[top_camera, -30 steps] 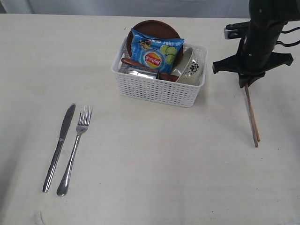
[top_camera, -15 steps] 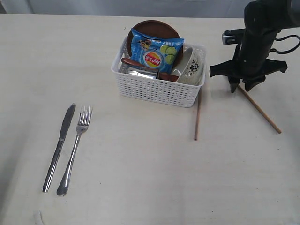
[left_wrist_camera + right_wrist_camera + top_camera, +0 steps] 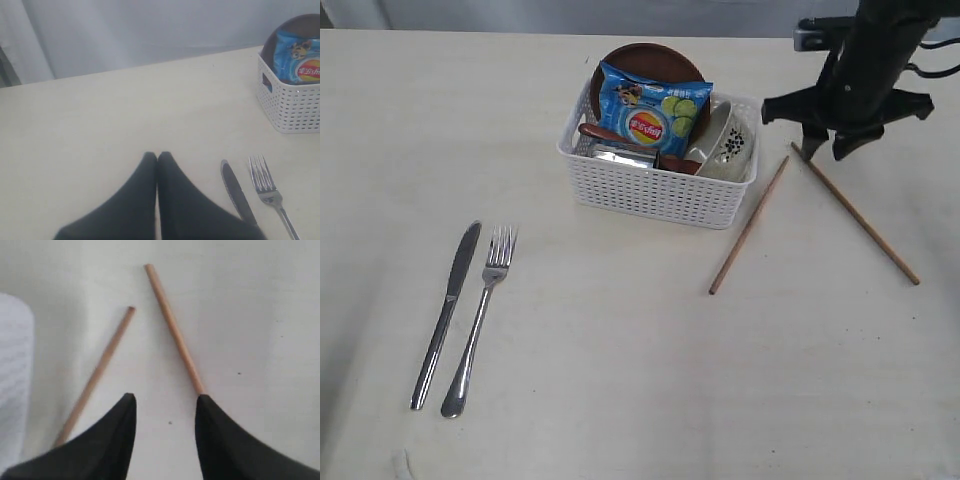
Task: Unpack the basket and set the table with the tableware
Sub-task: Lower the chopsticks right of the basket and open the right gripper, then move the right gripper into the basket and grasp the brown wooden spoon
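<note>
Both chopsticks [image 3: 749, 225] have dropped onto the table [image 3: 620, 350], splayed beside the basket [image 3: 660, 195]. Right gripper [image 3: 825, 152] hovers above, jaws apart, empty; left gripper [image 3: 157, 160] closed.

counter [image 3: 620, 400]: pale cream, faint grain | basket [image 3: 655, 190]: white lattice, stands at the far middle | knife [image 3: 447, 310], fork [image 3: 480, 318]: flat, side by side, just apart, well apart from basket | first chopstick [image 3: 748, 226]: flat, slanting beside basket's corner | second chopstick [image 3: 855, 213]: flat, splayed from first in a V, far ends near, not touching
</note>
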Robot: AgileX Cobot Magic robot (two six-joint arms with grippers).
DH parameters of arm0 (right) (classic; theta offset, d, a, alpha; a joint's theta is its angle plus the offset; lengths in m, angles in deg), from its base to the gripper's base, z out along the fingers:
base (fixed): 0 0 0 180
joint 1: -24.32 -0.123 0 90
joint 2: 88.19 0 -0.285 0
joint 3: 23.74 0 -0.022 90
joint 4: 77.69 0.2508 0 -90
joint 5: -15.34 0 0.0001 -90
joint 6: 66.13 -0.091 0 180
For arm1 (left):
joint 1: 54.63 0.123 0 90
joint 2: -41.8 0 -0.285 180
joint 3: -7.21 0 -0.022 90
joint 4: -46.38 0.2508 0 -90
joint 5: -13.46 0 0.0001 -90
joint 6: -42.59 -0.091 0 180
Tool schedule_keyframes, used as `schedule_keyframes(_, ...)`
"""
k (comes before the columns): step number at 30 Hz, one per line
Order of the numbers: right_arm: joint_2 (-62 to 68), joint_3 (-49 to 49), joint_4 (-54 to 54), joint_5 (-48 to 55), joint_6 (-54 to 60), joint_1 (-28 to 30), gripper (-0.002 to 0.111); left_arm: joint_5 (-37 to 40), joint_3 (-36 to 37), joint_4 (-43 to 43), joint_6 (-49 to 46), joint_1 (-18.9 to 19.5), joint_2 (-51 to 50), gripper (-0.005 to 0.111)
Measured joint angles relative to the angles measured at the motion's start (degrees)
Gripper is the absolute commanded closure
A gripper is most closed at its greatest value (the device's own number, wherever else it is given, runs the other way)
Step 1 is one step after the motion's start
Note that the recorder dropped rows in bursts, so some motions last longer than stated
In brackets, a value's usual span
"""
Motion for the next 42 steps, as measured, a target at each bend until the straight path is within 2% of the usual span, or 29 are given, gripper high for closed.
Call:
schedule_keyframes(6,-4.5,-6.1,21.2,1.5,18.4,-0.3,0.070,0.0,0.0,0.0,0.0,0.0,0.0,0.107)
schedule_keyframes(9,-5.7,-8.4,28.4,1.6,25.5,-2.6,0.070,0.0,0.0,0.0,0.0,0.0,0.0,0.107)
schedule_keyframes(10,-5.8,-9.8,30.3,1.6,27.2,-5.0,0.070,0.0,0.0,0.0,0.0,0.0,0.0,0.107)
schedule_keyframes(13,-2.7,-13.0,29.9,1.4,28.1,-10.5,0.070,0.0,0.0,0.0,0.0,0.0,0.0,0.107)
schedule_keyframes(16,4.2,-19.7,23.4,2.1,24.8,-16.3,0.070,0.0,0.0,0.0,0.0,0.0,0.0,0.107)
schedule_keyframes(20,11.4,-26.0,16.6,5.5,24.0,-20.2,0.069,0.0,0.0,0.0,0.0,0.0,0.0,0.107)
schedule_keyframes(23,14.3,-27.7,14.7,6.7,23.0,-21.0,0.063,0.0,0.0,0.0,0.0,0.0,0.0,0.107)
schedule_keyframes(35,16.0,-29.0,16.1,6.0,23.3,-21.2,0.063,0.0,0.0,0.0,0.0,0.0,0.0,0.107)
schedule_keyframes(42,17.5,-28.8,13.7,2.7,18.5,-21.2,0.063,0.0,0.0,0.0,0.0,0.0,0.0,0.107)
